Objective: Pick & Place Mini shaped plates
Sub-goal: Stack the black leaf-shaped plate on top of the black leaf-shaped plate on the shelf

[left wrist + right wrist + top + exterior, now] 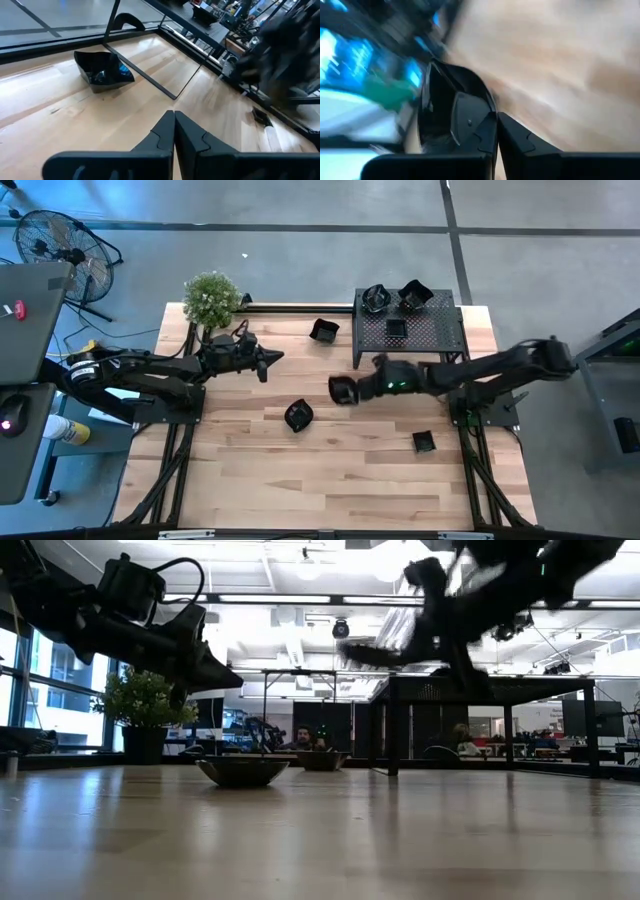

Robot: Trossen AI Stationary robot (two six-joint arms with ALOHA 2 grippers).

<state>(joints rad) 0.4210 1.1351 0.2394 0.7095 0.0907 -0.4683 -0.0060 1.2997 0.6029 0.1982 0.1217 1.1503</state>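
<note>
Left to right. The left tool [268, 361], fingers pressed together on nothing, waits above the wooden surface [250, 470] near the green plant [212, 297]. A mini plate [298, 415] lies mid-surface; another [323, 330] lies nearer the far edge. The right tool [352, 389] is clamped on the rim of a held plate [343, 390], raised clear of the surface beside the perforated stand [430, 332]. Three plates sit on the stand [375, 299] [414, 294] [396, 328]; one more [424, 442] lies on the surface near the right arm's base.

Step in hand, as judged: carrying the held plate to the stand. A rim pinch invites tilt, so the plate should travel level and unhurried, arrive over a bare patch of the stand, and touch down before the fingers part.

No brand, label or writing can be read.
</note>
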